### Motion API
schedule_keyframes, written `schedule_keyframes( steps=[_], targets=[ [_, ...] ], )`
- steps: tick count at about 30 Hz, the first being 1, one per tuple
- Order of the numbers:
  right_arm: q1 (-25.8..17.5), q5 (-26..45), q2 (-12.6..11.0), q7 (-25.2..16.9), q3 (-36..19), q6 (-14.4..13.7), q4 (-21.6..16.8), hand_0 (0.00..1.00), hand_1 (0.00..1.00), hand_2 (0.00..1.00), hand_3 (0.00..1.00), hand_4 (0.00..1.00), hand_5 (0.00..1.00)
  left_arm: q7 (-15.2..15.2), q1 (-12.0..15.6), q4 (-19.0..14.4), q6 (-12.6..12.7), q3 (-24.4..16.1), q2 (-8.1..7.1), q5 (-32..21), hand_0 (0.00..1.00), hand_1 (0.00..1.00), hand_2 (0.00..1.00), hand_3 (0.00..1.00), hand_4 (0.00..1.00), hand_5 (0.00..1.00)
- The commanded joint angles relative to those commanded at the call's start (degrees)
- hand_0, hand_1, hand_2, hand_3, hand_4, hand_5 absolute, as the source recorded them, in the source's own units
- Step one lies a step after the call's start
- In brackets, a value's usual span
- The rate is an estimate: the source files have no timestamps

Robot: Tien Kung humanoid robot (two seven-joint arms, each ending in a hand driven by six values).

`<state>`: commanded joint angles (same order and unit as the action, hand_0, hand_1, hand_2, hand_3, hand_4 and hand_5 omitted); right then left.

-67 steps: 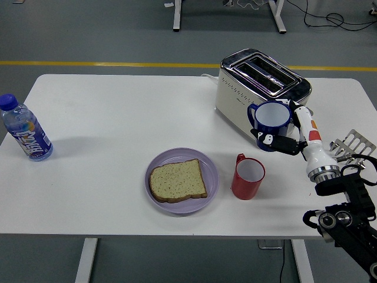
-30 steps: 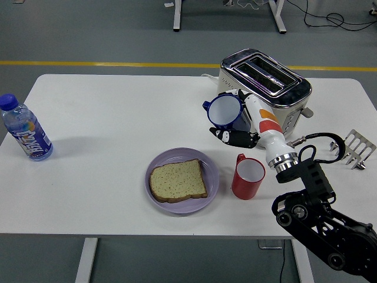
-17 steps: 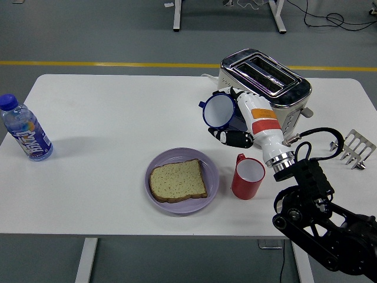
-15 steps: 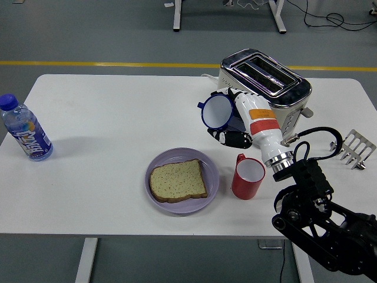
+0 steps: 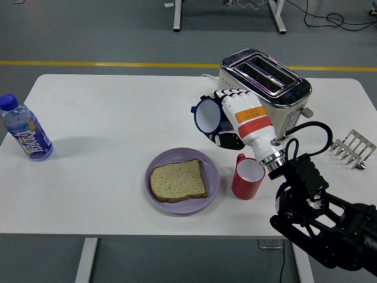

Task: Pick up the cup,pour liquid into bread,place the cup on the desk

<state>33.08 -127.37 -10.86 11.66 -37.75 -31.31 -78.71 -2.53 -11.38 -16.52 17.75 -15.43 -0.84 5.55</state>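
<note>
- White, smooth-topped rectangular table: matte surface with rounded corners, carrying all the items below.
- Clear plastic water bottle with a blue cap and blue printed label: stands upright near the table's left edge, well apart from everything else.
- Round lilac plate with a shallow raised rim: sits near the table's front edge, left of centre.
- Slice of brown bread with a darker crust and speckled crumb: lies flat on the plate.
- Blue enamel-look cup with a white interior and dark blue rim: held clear of the table, tipped onto its side with the mouth facing left, above and to the right of the plate. No liquid can be made out.
- Right hand, white-shelled with an orange band and dark jointed fingers: fingers wrapped tightly round the blue cup's body; a black arm runs from it to the lower right corner.
- Red glossy cylindrical mug with a handle and pale interior: upright on the table just beside the plate's right edge, under the wrist.
- Cream toaster with a polished chrome top and two slots: behind the hand.
- Small grey metal rack with upright prongs: near the right edge.
</note>
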Motion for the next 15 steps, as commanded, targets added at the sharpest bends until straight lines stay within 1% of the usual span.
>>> schedule_keyframes(
  steps=[5,10,15],
  targets=[
    [0.98,-2.49,-0.25,0.18,0.89,0.28,0.52,0.294,0.284,0.426,0.465,0.787,0.048,0.02,0.00,0.00,-0.01,0.03,-0.01,-0.03,0.685,0.692,0.698,0.552,0.256,0.998],
    [1.91,-2.63,-0.46,0.12,1.76,0.44,1.18,0.297,0.285,0.428,0.465,0.786,0.049,0.01,0.02,0.01,0.01,0.01,-0.01,0.00,0.684,0.692,0.697,0.552,0.256,0.998],
    [2.72,-2.63,-0.57,0.08,2.32,-0.19,1.84,0.305,0.286,0.428,0.464,0.786,0.053,-0.03,0.02,0.00,0.00,-0.04,0.00,0.06,0.685,0.692,0.697,0.551,0.256,0.998]
  ],
)
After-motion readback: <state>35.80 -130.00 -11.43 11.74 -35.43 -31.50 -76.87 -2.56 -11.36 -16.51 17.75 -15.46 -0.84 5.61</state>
